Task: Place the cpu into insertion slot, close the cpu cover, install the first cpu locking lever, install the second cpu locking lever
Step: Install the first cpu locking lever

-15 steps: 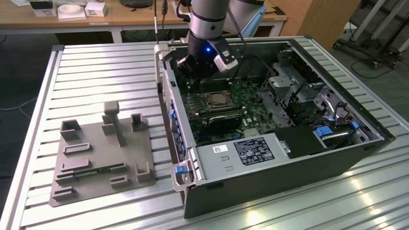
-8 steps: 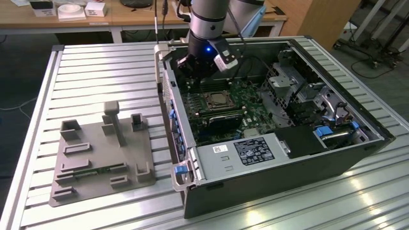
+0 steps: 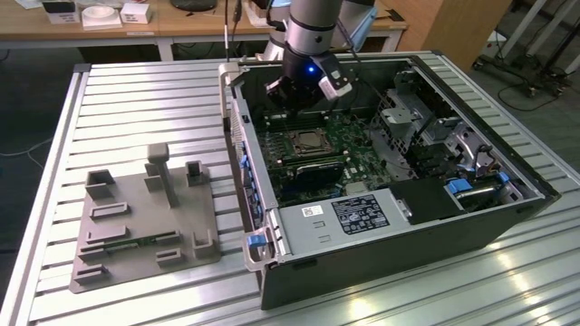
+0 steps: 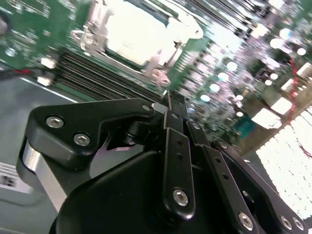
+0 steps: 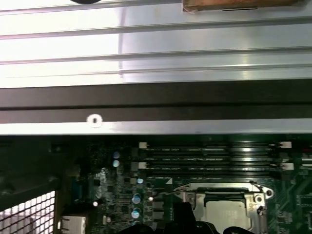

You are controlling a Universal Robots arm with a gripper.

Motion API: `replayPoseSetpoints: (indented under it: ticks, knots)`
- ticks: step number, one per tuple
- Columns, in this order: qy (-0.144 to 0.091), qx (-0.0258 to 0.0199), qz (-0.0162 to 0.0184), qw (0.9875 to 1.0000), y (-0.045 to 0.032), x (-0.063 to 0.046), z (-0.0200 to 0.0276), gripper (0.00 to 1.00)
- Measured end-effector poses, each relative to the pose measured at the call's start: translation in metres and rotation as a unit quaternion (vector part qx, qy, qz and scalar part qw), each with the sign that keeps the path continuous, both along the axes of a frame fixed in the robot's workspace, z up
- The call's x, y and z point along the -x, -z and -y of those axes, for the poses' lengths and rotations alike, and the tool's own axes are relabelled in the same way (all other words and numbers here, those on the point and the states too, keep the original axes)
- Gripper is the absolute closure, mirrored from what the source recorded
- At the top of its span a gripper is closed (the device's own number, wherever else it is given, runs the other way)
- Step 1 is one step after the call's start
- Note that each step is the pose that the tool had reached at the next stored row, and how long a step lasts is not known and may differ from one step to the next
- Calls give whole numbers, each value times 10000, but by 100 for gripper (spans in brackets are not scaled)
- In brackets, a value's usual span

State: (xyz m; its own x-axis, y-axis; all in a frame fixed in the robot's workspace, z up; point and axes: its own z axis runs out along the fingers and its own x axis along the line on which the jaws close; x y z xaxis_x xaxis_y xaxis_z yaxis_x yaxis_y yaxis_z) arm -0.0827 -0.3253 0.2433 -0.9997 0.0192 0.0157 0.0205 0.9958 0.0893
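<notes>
Gripper (image 3: 303, 102) hovering inside the open computer case (image 3: 390, 255), fingers pressed together, pinching nothing. Just to its near side, the cpu (image 3: 313, 141) lies seated on the motherboard (image 3: 363, 146).

Ribbed metal table (image 3: 145, 102); wooden desk (image 3: 181, 24) behind, perhaps dark floor (image 3: 27, 102).

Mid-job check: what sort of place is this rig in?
Probably a robotics lab or workshop: an open computer case and a grey fixture tray sit on a slatted metal table, wooden workbenches behind.
</notes>
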Motion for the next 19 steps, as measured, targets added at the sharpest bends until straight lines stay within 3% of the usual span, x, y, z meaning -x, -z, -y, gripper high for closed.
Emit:
replayPoseSetpoints:
  ticks: [5, 11, 19]
  knots:
    - [0, 0, 0, 10000, 7, -200, 0, 89]
    - [-2, 0, 1, 10000, 7, -198, 4, 89]
    - [-50, 0, 0, 10000, 15, -60, 70, 89]
